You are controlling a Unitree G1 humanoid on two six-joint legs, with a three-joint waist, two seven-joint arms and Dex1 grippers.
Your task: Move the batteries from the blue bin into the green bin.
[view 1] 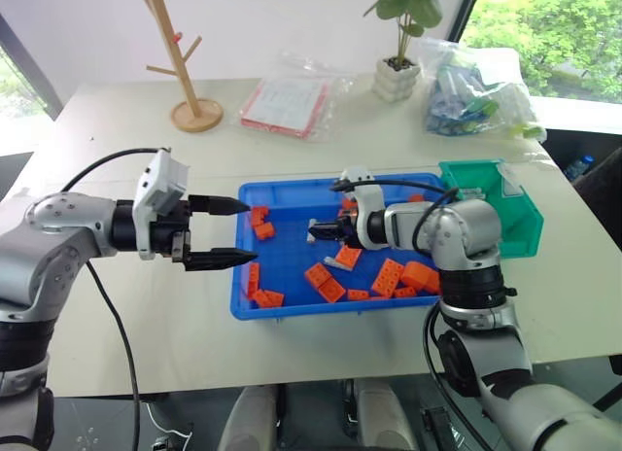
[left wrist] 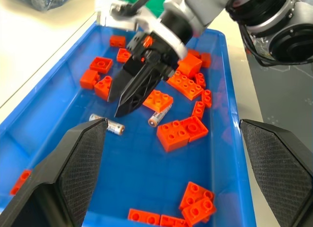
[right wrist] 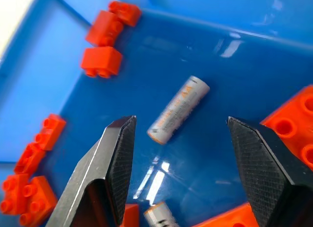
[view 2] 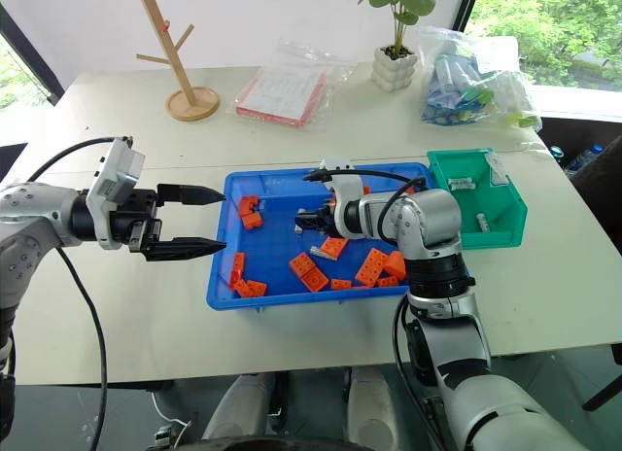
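where batteries (right wrist: pixel 178 108) lie, orange bricks (left wrist: pixel 183 134) crowd blue bin (view 1: pixel 292 193)

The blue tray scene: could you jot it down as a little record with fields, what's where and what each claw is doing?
blue bin: holds orange bricks and two batteries
green bin: beside the blue bin, batteries already inside
right gripper: open, empty, over a battery in the blue bin
left gripper: open, empty, at the blue bin's other end
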